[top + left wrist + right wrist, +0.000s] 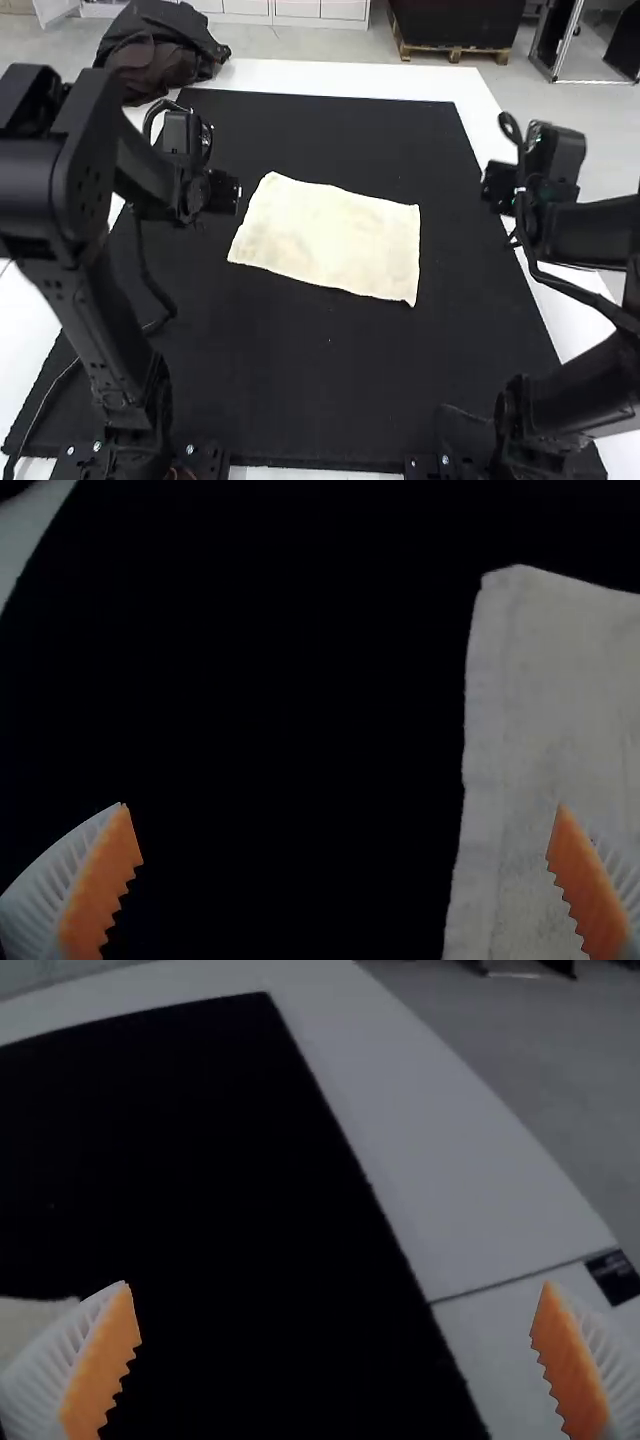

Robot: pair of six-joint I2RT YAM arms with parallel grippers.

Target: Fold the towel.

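While a cream, roughly rectangular cloth towel lies spread flat on the black rectangular mat covering much of the white bench, the black-bodied left tool is wide and empty near its left edge; the matching right tool, also wide and empty, is by the mat's right edge.

Towel: 1, cream, faintly mottled. Lies spread flat in a rough 4-cornered shape on the black mat, midway between left and right. Edges slightly wavy; far left corner lies farthest, near right corner nearest.
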